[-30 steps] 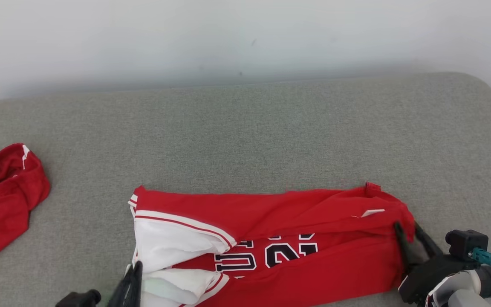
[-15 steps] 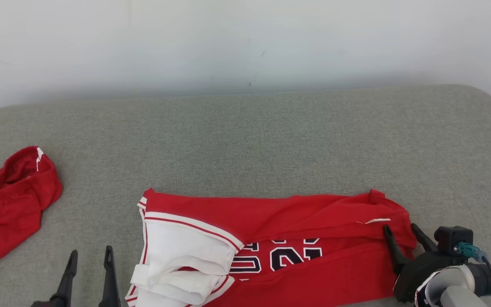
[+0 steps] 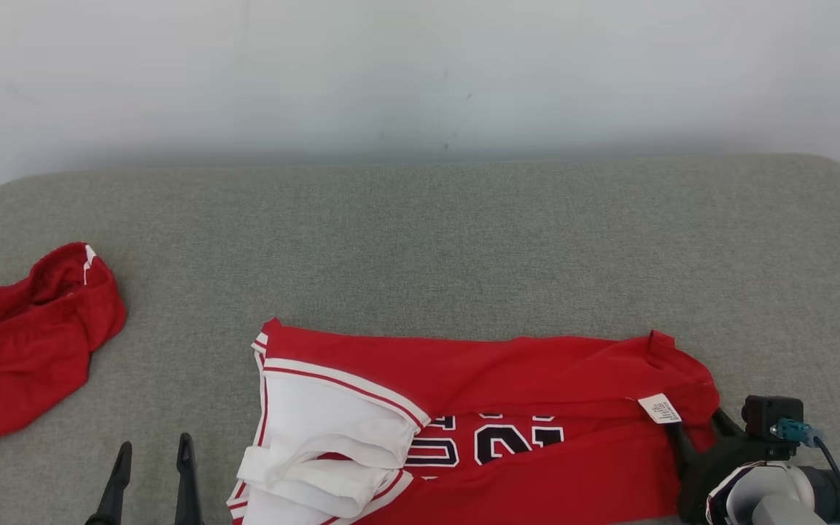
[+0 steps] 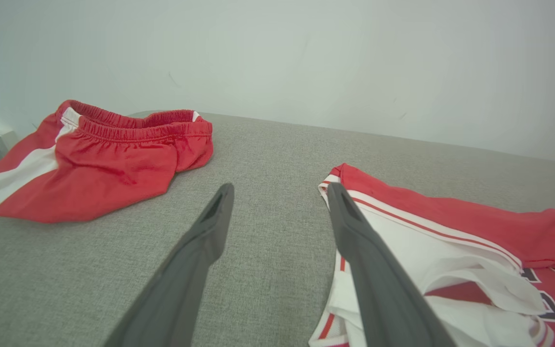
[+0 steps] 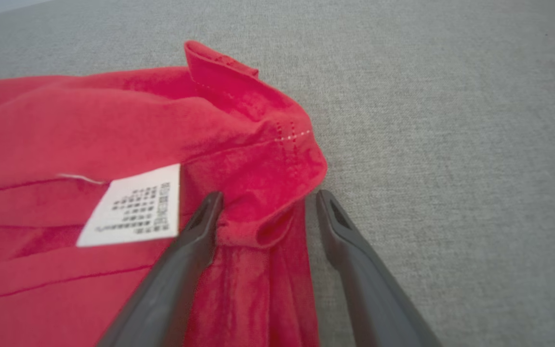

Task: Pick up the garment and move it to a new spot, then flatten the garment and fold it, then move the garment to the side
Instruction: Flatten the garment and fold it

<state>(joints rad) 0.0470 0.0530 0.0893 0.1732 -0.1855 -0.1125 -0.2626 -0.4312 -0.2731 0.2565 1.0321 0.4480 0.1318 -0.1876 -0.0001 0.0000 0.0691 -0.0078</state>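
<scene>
At the garment's ends, left gripper gapes over bare cushion, right gripper gapes astride the hem

Jersey: black, white-edged characters, tops hidden under a fold, so no sure reading. White tag on the red cloth: tiny print, illegible.

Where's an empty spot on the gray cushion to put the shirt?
Bare cushion runs wide between the wall and the shirt, and narrower between the shorts and the shirt. The front is crowded: shirt, left gripper, right gripper.
</scene>
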